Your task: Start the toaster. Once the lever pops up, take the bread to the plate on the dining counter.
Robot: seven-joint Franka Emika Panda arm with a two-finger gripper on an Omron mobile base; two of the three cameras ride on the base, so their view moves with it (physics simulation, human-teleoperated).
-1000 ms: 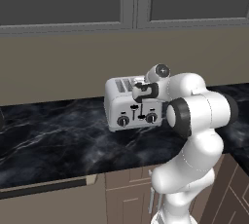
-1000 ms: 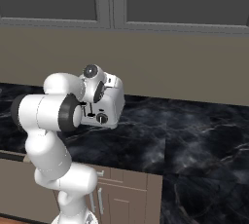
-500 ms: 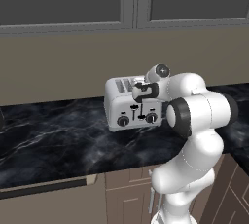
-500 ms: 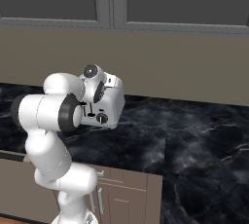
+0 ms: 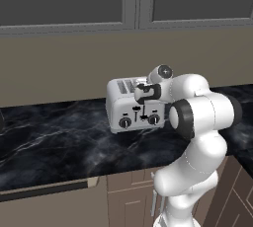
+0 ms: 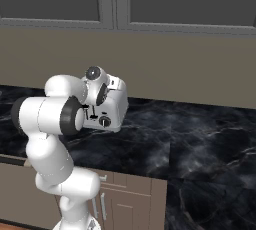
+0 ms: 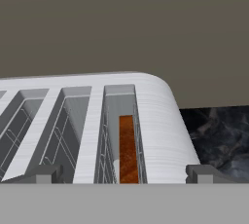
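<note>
Your pincer (image 7: 124, 173) is spread wide with nothing between its fingertips (image 7: 44, 173), which rise at either side of the toaster (image 5: 134, 106) top in the hand view. In the left base view it hangs in front of the toaster's face, over the two black levers and above the round knobs.

The toaster sits on the black marble worktop (image 5: 59, 142), its knob face turned toward you and the slots running front to back, away from the hand. The bread (image 7: 128, 156) stands on edge, sunk down in the rightmost slot in the hand view, its long edge following that slot.

Behind the toaster the tan wall (image 6: 190, 69) is close. To its right in the right base view you have a broad stretch of bare worktop; to its left in the left base view, the same. The counter's front edge lies well forward of the toaster's face, with cabinet doors (image 6: 120, 199) below.
</note>
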